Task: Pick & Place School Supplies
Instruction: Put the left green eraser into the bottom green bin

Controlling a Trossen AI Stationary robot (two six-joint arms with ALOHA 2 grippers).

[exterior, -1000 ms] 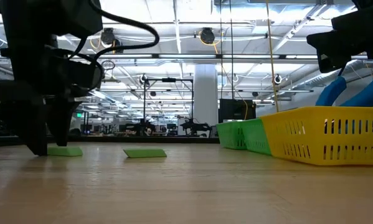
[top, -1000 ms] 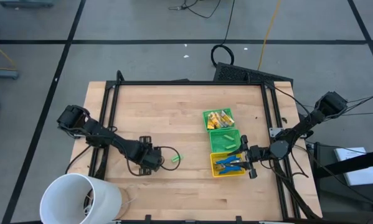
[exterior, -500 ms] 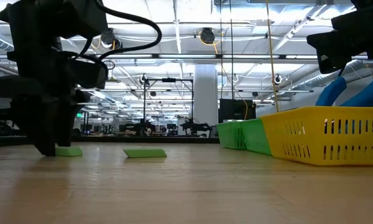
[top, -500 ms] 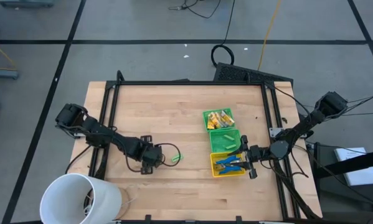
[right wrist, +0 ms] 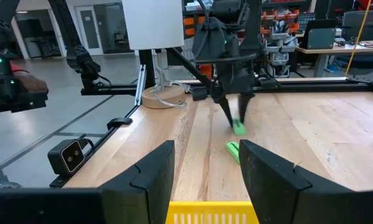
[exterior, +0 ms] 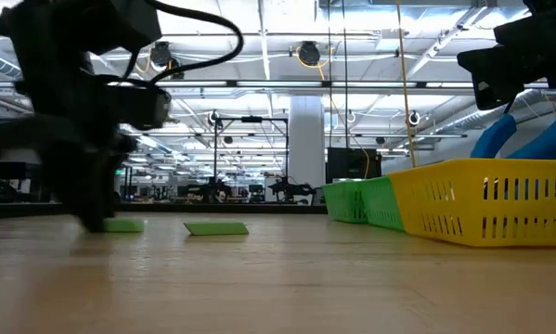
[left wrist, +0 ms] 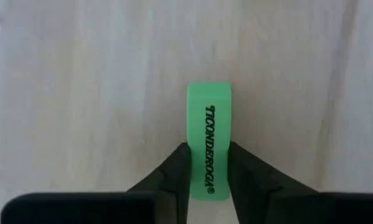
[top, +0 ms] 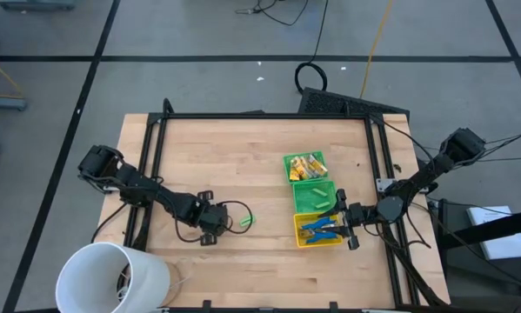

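Left gripper (left wrist: 208, 169), lately open, now closed on green eraser (left wrist: 208, 140) flat on worktop (top: 243, 165) left of its middle, ready to lift; right gripper (top: 337, 219) open, idle over yellow bin (top: 319, 241).

Around your wooden table (top: 243, 148) you have grey floor (top: 199, 30) crossed by dark tape lines. Beyond it, long ceiling lights (exterior: 259, 37) run above a white pillar (exterior: 306, 139).
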